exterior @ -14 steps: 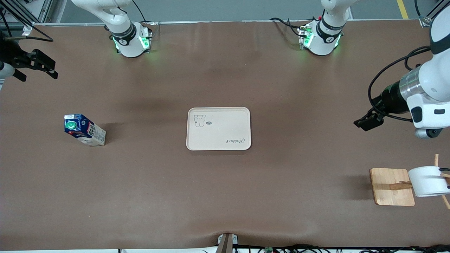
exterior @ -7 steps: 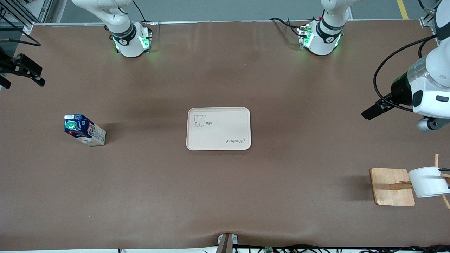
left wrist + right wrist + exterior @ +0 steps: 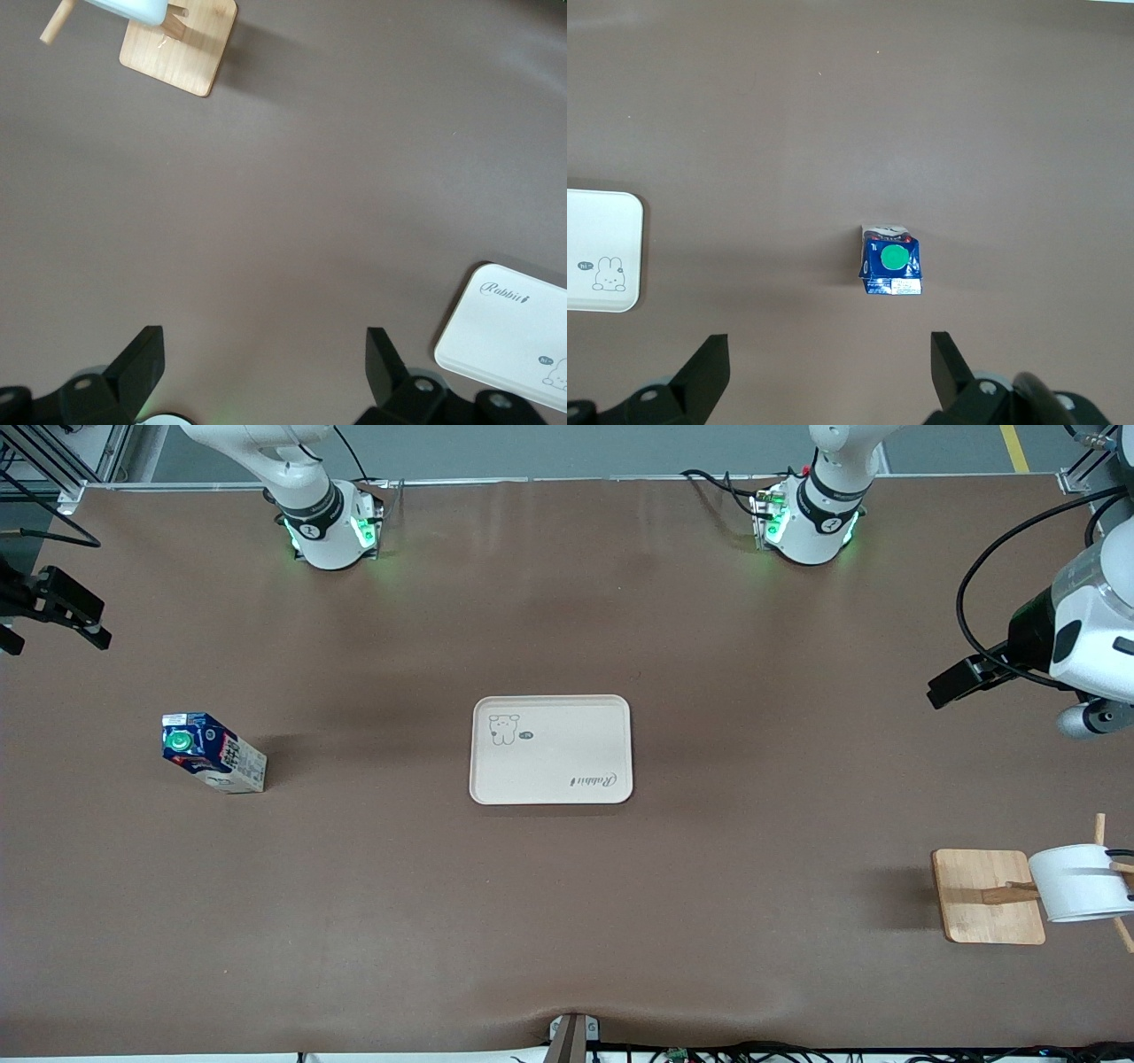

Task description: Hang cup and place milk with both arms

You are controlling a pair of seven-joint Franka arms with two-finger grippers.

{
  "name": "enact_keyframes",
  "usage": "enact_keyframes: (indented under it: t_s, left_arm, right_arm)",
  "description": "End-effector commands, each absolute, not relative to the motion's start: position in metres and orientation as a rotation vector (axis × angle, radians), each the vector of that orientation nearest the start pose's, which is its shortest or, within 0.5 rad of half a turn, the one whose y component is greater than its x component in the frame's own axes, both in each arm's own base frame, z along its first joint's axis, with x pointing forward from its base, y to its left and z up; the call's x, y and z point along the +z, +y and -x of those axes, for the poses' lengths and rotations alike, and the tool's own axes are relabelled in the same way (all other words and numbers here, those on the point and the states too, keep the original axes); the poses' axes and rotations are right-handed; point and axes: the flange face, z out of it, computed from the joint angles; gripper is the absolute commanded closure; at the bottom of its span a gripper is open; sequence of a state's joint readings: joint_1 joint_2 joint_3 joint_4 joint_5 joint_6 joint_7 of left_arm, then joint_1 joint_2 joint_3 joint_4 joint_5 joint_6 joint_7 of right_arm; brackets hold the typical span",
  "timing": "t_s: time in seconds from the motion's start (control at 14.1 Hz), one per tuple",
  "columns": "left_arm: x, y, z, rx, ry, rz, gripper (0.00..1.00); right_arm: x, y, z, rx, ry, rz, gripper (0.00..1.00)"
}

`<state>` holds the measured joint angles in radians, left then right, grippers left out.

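Nearest me, the white cup (image 3: 1079, 881) hangs on the wooden rack (image 3: 988, 895) at the left arm's end; a careless sweep could knock it off. The milk carton (image 3: 213, 752) stands on bare table, well apart from the tray (image 3: 550, 749), so I judge a high pinch may tip it. Both the right gripper (image 3: 828, 370) and left gripper (image 3: 264, 367) hover empty, fingers spread wide.

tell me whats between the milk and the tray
Nothing: in the front view only bare brown table separates the milk from the tray.
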<state>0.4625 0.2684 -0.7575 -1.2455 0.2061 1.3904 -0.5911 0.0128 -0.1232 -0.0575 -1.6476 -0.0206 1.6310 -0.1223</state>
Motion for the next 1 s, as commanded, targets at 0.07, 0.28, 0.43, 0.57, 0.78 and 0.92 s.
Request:
enact_keyframes:
  t_s: [0.07, 0.28, 0.43, 0.57, 0.78, 0.92]
  left_arm:
    - [0.658, -0.073, -0.58, 0.008, -0.483, 3.01, 0.0]
    - [0.657, -0.073, -0.574, 0.058, -0.477, 2.994, 0.0]
    - [0.657, -0.08, -0.571, 0.055, -0.468, 2.991, 0.0]
    - [0.657, -0.085, -0.57, 0.044, -0.474, 2.972, 0.0]
    - [0.655, -0.074, -0.566, 0.038, -0.434, 2.994, 0.0]
    - [0.651, -0.072, -0.56, 0.005, -0.417, 3.004, 0.0]
  right_arm:
    - [0.665, -0.027, -0.522, -0.152, -0.118, 3.159, 0.0]
    - [0.666, -0.026, -0.522, -0.157, -0.121, 3.159, 0.0]
    - [0.666, -0.028, -0.522, -0.155, -0.116, 3.16, 0.0]
    - [0.666, -0.029, -0.522, -0.157, -0.113, 3.16, 0.0]
    - [0.666, -0.03, -0.522, -0.157, -0.111, 3.161, 0.0]
    - [0.666, -0.03, -0.522, -0.157, -0.111, 3.161, 0.0]
